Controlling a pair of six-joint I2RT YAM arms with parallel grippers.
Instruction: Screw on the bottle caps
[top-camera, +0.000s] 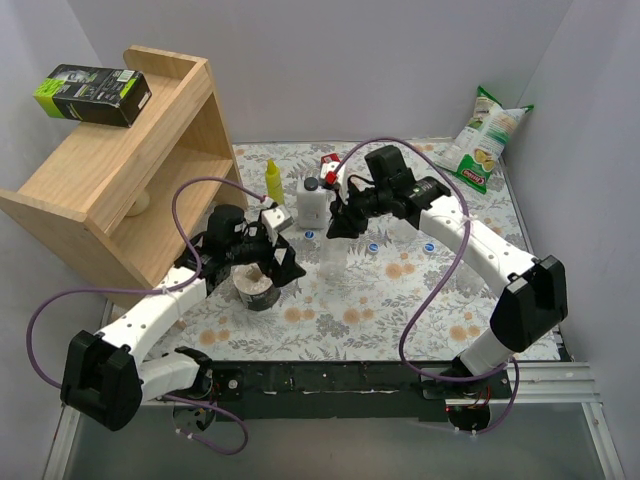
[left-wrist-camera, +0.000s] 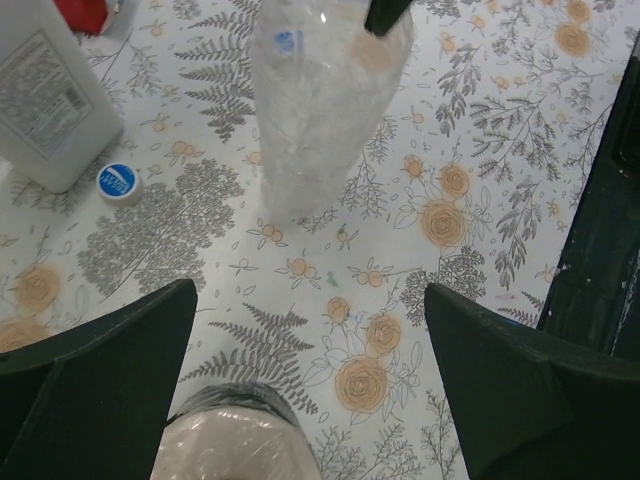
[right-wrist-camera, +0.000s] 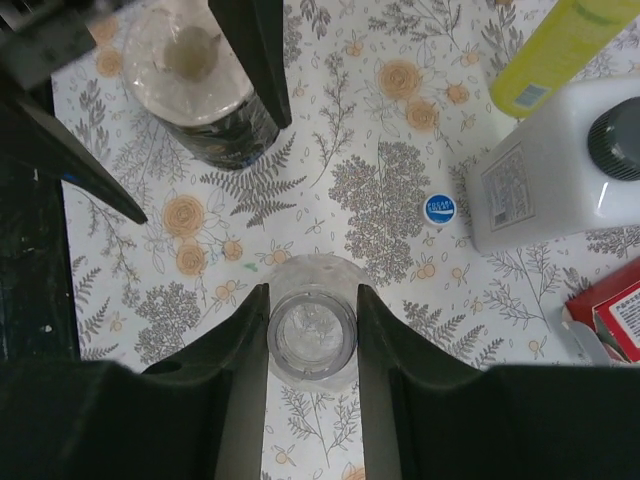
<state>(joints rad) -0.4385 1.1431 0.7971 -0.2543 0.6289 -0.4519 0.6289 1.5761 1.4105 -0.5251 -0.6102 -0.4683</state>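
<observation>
Two robot arms work over a flower-patterned table.

On the left, the left gripper has its jaws spread wide and holds nothing. It hangs just above a dark jar with a pale top, which stands left of the table's middle.

Toward the far edge stands a white bottle with a black cap. A blue cap lies flat on the table just beside this bottle's near side. The cap is near the left gripper, ahead of it and to its right, and nothing touches it.

At about the middle of the table one clear bottle hangs upright in the right gripper, off the table, with an open mouth and no cap. The right gripper reaches to it from the right. In the right wrist view, one finger sits against each side of the neck, so the jaws look clamped on the clear bottle.

Right of the bottle, and apart from it, a second blue cap lies on the table.

The step in hand looks like bringing the bottle to the open left gripper to hand it over. No cap has been picked up yet. The next move probably falls to the free left gripper. It would need to close on the clear bottle and take it, so that the right gripper can let go and fetch a cap. The right gripper would then carry the cap level over the open mouth, set it square on the thread and turn it. A tilted cap could cross the thread or tip the light bottle.
</observation>
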